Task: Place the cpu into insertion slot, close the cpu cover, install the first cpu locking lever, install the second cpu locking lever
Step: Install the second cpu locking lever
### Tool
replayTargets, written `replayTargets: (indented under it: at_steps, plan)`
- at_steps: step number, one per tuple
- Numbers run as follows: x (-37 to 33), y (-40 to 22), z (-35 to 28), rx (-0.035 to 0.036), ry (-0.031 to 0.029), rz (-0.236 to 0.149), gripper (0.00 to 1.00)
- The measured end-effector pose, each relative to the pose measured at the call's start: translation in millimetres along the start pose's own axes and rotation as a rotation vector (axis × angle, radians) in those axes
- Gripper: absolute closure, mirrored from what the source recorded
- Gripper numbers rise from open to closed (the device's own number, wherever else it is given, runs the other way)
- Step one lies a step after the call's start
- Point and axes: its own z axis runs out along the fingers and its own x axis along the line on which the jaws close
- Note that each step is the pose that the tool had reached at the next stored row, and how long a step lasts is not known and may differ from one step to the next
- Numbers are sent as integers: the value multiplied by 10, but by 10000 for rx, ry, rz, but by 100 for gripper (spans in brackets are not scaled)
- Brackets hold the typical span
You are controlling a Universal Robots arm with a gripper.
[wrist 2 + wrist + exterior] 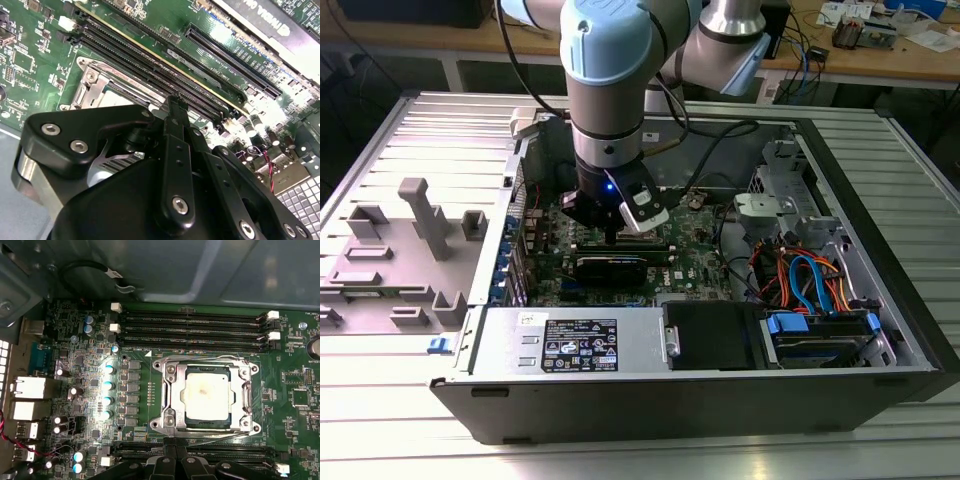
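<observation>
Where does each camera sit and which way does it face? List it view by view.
Exterior view: off the arm, above the open computer case, looking down; the arm and gripper show.
First wrist view: on the arm, facing down at the cpu under the cpu cover; the gripper shows.
Second wrist view: on the arm, slanted across the motherboard; gripper linkage shows.
Both wrist views share the socket.

arm: one light-blue and grey jointed arm [610, 70] coming in from the far side, forearm pointing straight down | wrist: vertical, small blue light lit on it | gripper [611, 236]: black, pointing down, low | jaws: black linkages meet at the tip in both wrist views, nothing visible between them
</observation>
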Motion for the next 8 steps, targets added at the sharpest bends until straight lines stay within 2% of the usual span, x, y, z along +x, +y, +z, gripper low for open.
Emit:
replayTargets:
  at_steps: [4,6,8]
  plan:
    - [0,0,0,-2,0,0,89]
    - [0,-1,2,-32,-1,1,89]
    - [0,-1,3,-34,-1,1,89]
